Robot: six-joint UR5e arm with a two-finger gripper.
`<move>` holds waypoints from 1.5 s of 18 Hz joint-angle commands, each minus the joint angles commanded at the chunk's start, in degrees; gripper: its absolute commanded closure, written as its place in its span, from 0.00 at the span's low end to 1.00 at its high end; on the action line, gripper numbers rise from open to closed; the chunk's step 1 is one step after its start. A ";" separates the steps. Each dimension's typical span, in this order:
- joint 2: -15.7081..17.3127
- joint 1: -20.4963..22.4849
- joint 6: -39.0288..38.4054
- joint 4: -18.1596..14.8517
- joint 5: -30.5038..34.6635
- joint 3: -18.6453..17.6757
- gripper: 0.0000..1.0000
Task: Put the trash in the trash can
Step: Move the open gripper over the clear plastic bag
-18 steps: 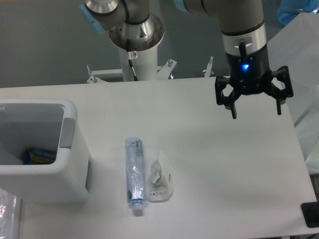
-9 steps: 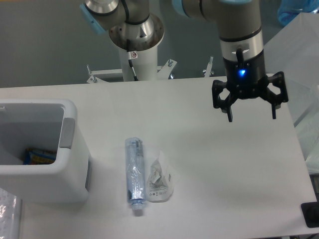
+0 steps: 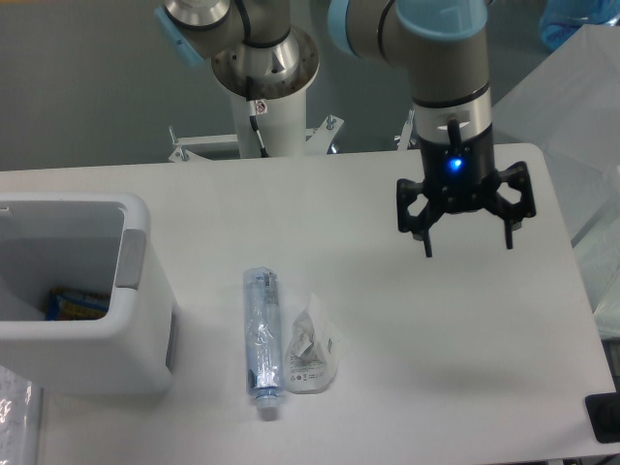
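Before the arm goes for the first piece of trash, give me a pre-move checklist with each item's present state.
1. Gripper open and empty: ok.
2. Bottle lying flat on the table, unobstructed: ok.
3. Wrapper clear of the bottle: not ok, they lie side by side, possibly touching.
4. Trash can open on top: ok.
5. Room left in the can: ok, one item shows inside.
6. Gripper positioned over the trash: not ok, it hangs off to the right.

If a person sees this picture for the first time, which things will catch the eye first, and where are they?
First comes the gripper, open with a blue light glowing above it, hanging over the right part of the table. Next, the clear bluish bottle and the small wrapper lie side by side near the front middle. At the left stands the big white trash can, with something colourful already inside.
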 joint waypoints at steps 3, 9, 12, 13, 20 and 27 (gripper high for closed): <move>-1.58 -0.71 -0.09 0.09 0.00 -1.58 0.00; -4.13 -2.29 -6.41 0.09 -0.09 -4.48 0.00; -5.80 -3.35 -6.94 0.09 -0.09 -6.85 0.00; -6.59 -3.96 -6.94 0.09 0.00 -7.38 0.00; -9.05 -5.54 -7.12 0.18 -0.26 -7.56 0.00; -12.05 -8.53 -8.08 0.35 -0.26 -7.47 0.00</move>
